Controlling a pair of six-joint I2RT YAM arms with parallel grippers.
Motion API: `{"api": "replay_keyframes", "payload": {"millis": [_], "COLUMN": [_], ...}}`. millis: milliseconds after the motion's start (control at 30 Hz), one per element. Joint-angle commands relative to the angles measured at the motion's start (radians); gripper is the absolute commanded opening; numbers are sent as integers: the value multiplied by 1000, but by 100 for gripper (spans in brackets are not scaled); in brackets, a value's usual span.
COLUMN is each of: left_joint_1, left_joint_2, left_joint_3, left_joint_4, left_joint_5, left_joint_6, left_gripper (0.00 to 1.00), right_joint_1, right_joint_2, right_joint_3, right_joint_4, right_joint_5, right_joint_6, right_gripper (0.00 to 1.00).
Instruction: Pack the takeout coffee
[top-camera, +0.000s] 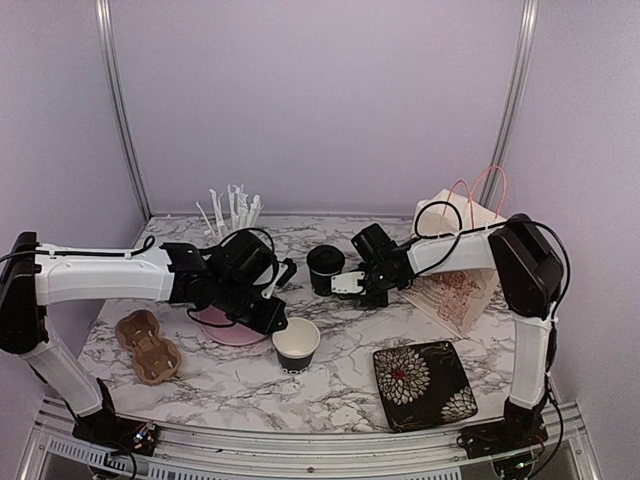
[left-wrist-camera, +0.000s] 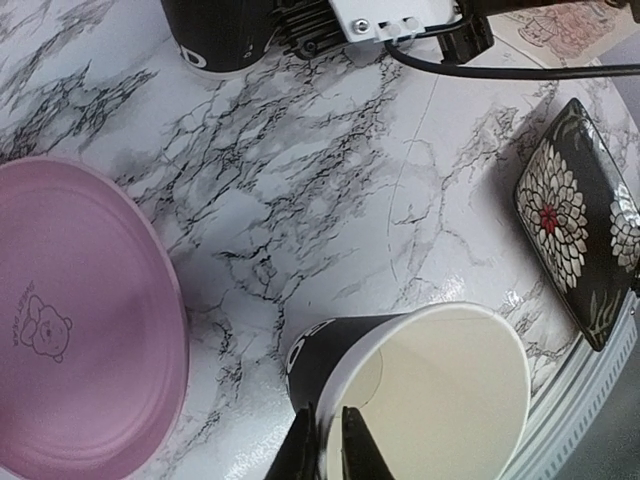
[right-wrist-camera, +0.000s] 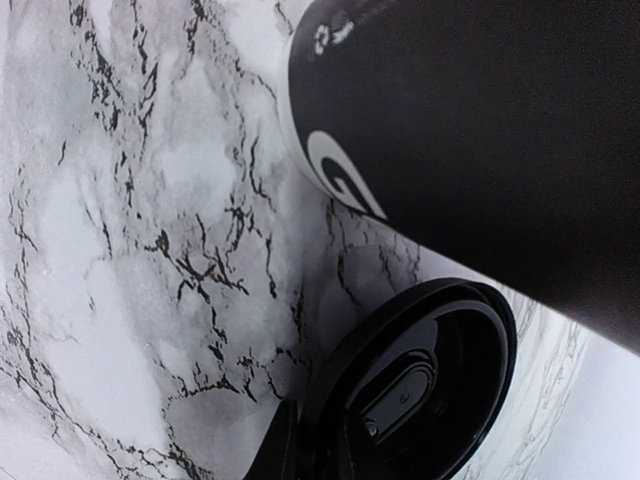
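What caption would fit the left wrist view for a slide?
Left gripper straddling the rim of an open paper cup beside a pink plate on the marble table.

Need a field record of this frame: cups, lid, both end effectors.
open cup: upright, no lid, beside pink plate
second cup: upright, farther back
lid: pinched by right end effector, beside second cup
left end effector: fingers straddle open cup's rim, grip unclear
carrier: holds no cups, left side

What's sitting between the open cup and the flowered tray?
Nothing: the left wrist view shows only bare tabletop between the open cup and the flowered tray.
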Motion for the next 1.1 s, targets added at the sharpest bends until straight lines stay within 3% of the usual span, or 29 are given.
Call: {"api": "replay_keyframes", "payload": {"millis": [0, 200, 500, 600, 800, 933, 967, 1067], "left_joint_1": [-4, -4, -6, -6, -19, -31, -44, -77], "left_joint_2": [-52, -103, -224, -288, -444, -435, -430, -408], "left_joint_3": [-10, -13, 11, -47, -375, -414, -427, -445], "left_joint_4": [-5, -6, 116, 301, 979, 1124, 1183, 1288], "left_joint_5": [-10, -56, -143, -133, -66, -66, -66, -83], "left_joint_6": [1, 9, 144, 221, 435, 468, 474, 508], "left_gripper": [22, 48, 66, 73, 80, 82, 88, 94], "right_joint_1": [15, 33, 39, 36, 22, 7, 4, 0], "right_joint_2": [-19, -134, -302, -340, -409, -436, -434, -430], "right_joint_3": [17, 1, 138, 209, 275, 280, 285, 282], "right_joint_4": [-66, -185, -415, -439, -344, -239, -217, -138], "right_joint_5": [-10, -135, -599, -799, -1148, -1290, -1323, -1387], "right_joint_6": [42, 133, 290, 329, 473, 616, 649, 753], "right_gripper": [5, 4, 1, 0, 0, 0, 0, 0]}}
